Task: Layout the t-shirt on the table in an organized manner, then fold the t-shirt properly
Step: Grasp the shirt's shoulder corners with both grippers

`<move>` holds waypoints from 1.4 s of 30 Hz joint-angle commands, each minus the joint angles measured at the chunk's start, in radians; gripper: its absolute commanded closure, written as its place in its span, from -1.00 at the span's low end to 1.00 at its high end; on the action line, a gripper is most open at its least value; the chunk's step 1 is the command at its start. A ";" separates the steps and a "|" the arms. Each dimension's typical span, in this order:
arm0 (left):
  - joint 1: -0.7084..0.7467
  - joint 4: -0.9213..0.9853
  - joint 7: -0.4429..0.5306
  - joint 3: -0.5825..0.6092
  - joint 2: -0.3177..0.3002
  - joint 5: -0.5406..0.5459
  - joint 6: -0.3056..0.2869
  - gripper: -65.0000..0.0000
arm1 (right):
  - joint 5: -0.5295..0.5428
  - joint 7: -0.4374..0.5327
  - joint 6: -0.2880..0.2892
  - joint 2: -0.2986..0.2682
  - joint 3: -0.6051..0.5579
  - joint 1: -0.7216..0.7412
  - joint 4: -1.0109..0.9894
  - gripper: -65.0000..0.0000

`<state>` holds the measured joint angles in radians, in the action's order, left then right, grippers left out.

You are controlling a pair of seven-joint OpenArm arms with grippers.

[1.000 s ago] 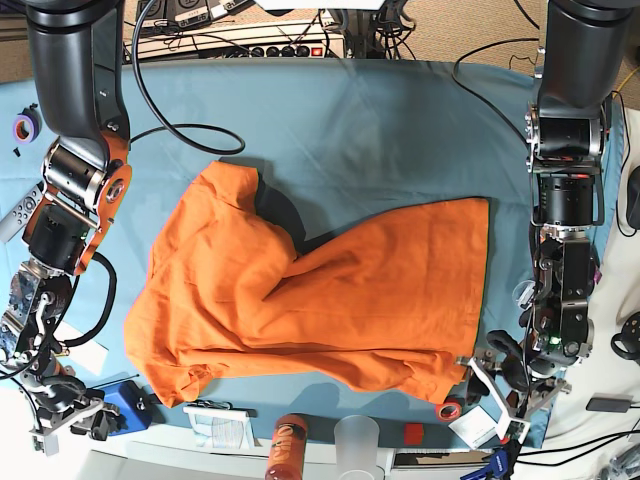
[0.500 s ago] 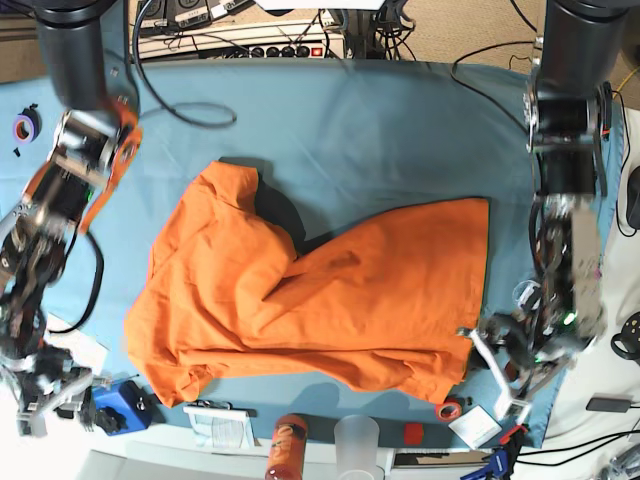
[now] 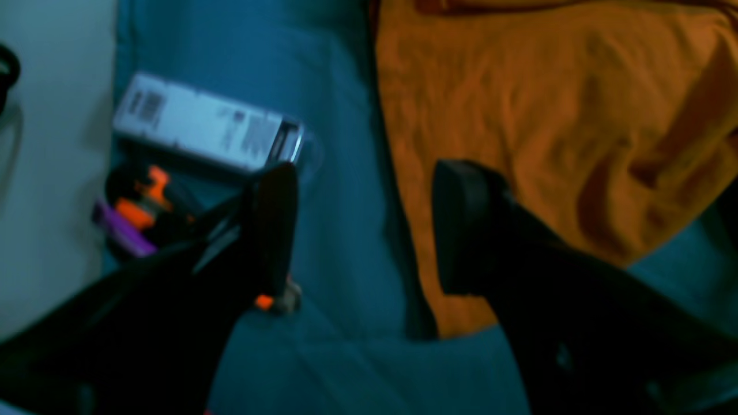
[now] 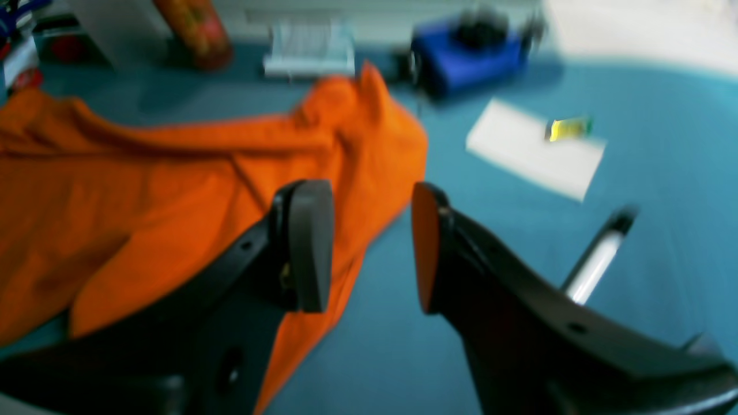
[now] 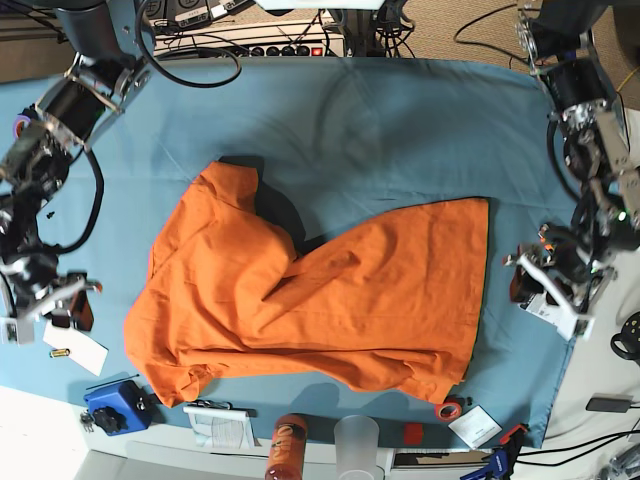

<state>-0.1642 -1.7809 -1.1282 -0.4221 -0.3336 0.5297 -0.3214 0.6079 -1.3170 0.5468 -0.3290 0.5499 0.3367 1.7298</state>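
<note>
Plastic cup (image 5: pixel 357 441) and blue box (image 5: pixel 110 409) at the near edge of the bench (image 5: pixel 400 130). T-shirt (image 5: pixel 310 295) rumpled, mid-bench, one sleeve toward the far side. Left hand (image 5: pixel 548 285) open, empty, just beside the shirt's hem. Right hand (image 5: pixel 45 303) open, empty, off the opposite edge, near a white card (image 5: pixel 78 350).

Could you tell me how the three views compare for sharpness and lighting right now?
Base view: evenly lit and sharp, with the t-shirt casting a dark shadow near its upper fold. Left wrist view: dim and soft, the left gripper nearly black. Right wrist view: brighter, but blurred, with the blue box and the white card smeared.
</note>
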 commanded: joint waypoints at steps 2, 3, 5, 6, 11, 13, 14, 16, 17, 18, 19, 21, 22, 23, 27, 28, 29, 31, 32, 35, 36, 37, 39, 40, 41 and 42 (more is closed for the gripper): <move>0.026 -0.050 0.016 -0.034 -0.044 0.032 -0.021 -0.07 | 0.031 0.005 -0.001 -0.017 0.043 -0.031 0.017 0.29; 0.051 -0.068 0.016 -0.045 -0.061 0.032 -0.020 -0.07 | 0.032 0.000 -0.001 -0.017 0.061 -0.060 0.017 0.29; 0.103 -0.097 0.018 -0.070 -0.101 0.032 -0.020 -0.07 | 0.032 -0.009 -0.005 -0.017 0.086 -0.117 0.017 0.29; 0.128 -0.108 0.018 -0.084 -0.123 0.032 -0.021 -0.07 | 0.031 -0.018 -0.007 -0.017 0.092 -0.145 0.017 0.29; 0.226 -0.124 0.022 -0.166 -0.219 0.032 -0.021 -0.07 | 0.056 -0.032 -0.010 -0.010 0.092 -0.277 0.017 0.28; 0.253 -0.124 0.022 -0.196 -0.247 0.032 -0.020 -0.07 | 0.096 -0.039 -0.010 0.002 0.092 -0.321 0.017 0.28; 0.267 -0.124 0.023 -0.209 -0.260 0.032 -0.020 -0.07 | 0.116 -0.044 -0.009 0.010 0.092 -0.342 0.017 0.28; 0.292 -0.124 0.026 -0.230 -0.282 0.033 -0.020 -0.07 | 0.144 -0.046 -0.009 0.037 0.092 -0.387 0.017 0.28; 0.302 -0.124 0.027 -0.236 -0.292 0.032 -0.020 -0.07 | 0.161 -0.045 -0.008 0.053 0.092 -0.408 0.017 0.28; 0.311 -0.124 0.028 -0.238 -0.301 0.032 -0.020 -0.07 | 0.182 -0.045 -0.008 0.071 0.092 -0.429 0.017 0.28; 0.318 -0.124 0.028 -0.238 -0.311 0.032 -0.020 -0.07 | 0.207 -0.044 -0.008 0.092 0.092 -0.448 0.017 0.28; 0.319 -0.124 0.028 -0.238 -0.315 0.032 -0.019 -0.07 | 0.273 -0.045 0.008 0.139 0.092 -0.480 0.017 0.28; 0.319 -0.124 0.029 -0.238 -0.314 0.032 -0.020 -0.07 | 0.298 -0.043 0.027 0.165 0.092 -0.492 0.017 0.28; 0.319 -0.124 0.029 -0.238 -0.314 0.032 -0.019 -0.07 | 0.312 -0.042 0.048 0.190 0.092 -0.502 0.017 0.28; 0.319 -0.124 0.030 -0.238 -0.314 0.032 -0.019 -0.07 | 0.323 0.000 0.111 0.273 0.091 -0.507 0.017 0.28; 0.319 -0.124 0.029 -0.238 -0.314 0.032 -0.019 -0.07 | 0.323 0.003 0.116 0.284 0.087 -0.505 0.017 0.28; 0.319 -0.124 0.030 -0.238 -0.314 0.033 -0.019 -0.07 | 0.322 0.011 0.120 0.289 0.079 -0.505 0.017 0.28; 0.319 -0.124 0.039 -0.238 -0.314 0.032 -0.019 -0.07 | 0.294 0.039 0.122 0.291 0.054 -0.505 0.016 0.28; 0.319 -0.124 0.040 -0.238 -0.314 0.032 -0.019 -0.07 | 0.266 0.062 0.122 0.290 0.037 -0.505 0.016 0.28; 0.318 -0.124 0.046 -0.238 -0.314 0.033 -0.019 -0.07 | 0.177 0.122 0.098 0.291 -0.019 -0.505 0.012 0.28; 0.317 -0.124 0.047 -0.238 -0.314 0.033 -0.019 -0.07 | 0.161 0.142 0.090 0.291 -0.039 -0.505 0.009 0.28; 0.316 -0.124 0.047 -0.238 -0.314 0.032 -0.019 -0.07 | 0.139 0.160 0.079 0.291 -0.059 -0.505 0.006 0.28; 0.317 -0.124 0.047 -0.238 -0.314 0.033 -0.019 -0.07 | 0.095 0.178 0.039 0.291 -0.094 -0.505 0.003 0.28; 0.316 -0.124 0.047 -0.238 -0.314 0.032 -0.019 -0.07 | 0.069 0.180 0.022 0.296 -0.108 -0.505 0.003 0.28; 0.316 -0.124 0.048 -0.238 -0.314 0.033 -0.019 -0.07 | 0.043 0.193 0.017 0.303 -0.119 -0.505 0.003 0.28; 0.317 -0.124 0.048 -0.238 -0.314 0.033 -0.019 -0.07 | 0.024 0.210 0.017 0.307 -0.129 -0.505 0.003 0.28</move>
<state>0.1631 -1.8896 -1.0996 -0.6510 -0.6235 0.5617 -0.3416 0.6216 -1.1168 0.5648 -0.0177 0.4221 -0.1772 1.7187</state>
